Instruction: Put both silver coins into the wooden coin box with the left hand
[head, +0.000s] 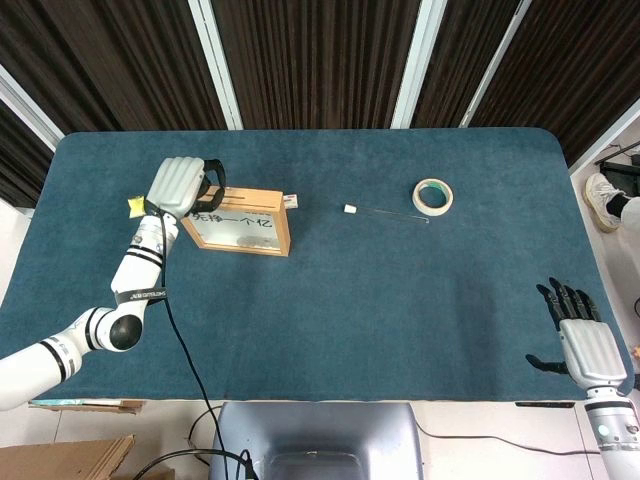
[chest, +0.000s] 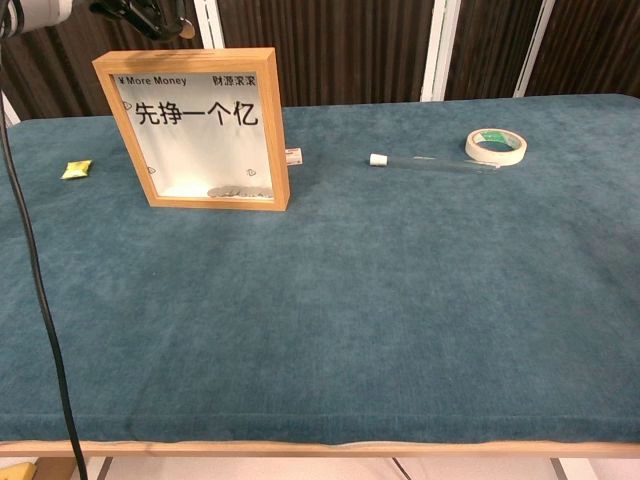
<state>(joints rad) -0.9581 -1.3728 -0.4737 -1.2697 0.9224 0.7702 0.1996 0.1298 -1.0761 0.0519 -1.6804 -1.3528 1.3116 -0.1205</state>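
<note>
The wooden coin box (head: 238, 219) (chest: 200, 128) stands upright at the table's back left, a glass-fronted frame with several coins (chest: 230, 192) lying at its bottom. My left hand (head: 180, 185) hovers over the box's top left corner, fingers curled in a pinch. In the chest view its fingertips (chest: 150, 15) show at the top edge just above the box, with a small silver coin (chest: 185, 30) pinched between them. No other loose coin shows on the cloth. My right hand (head: 585, 345) hovers over the table's front right edge, fingers spread and holding nothing.
A yellow scrap (head: 137, 206) (chest: 76, 169) lies left of the box. A small tag (chest: 293, 155) sits at the box's right side. A thin clear tube (head: 385, 211) (chest: 430, 163) and a tape roll (head: 433, 195) (chest: 495, 145) lie at the back right.
</note>
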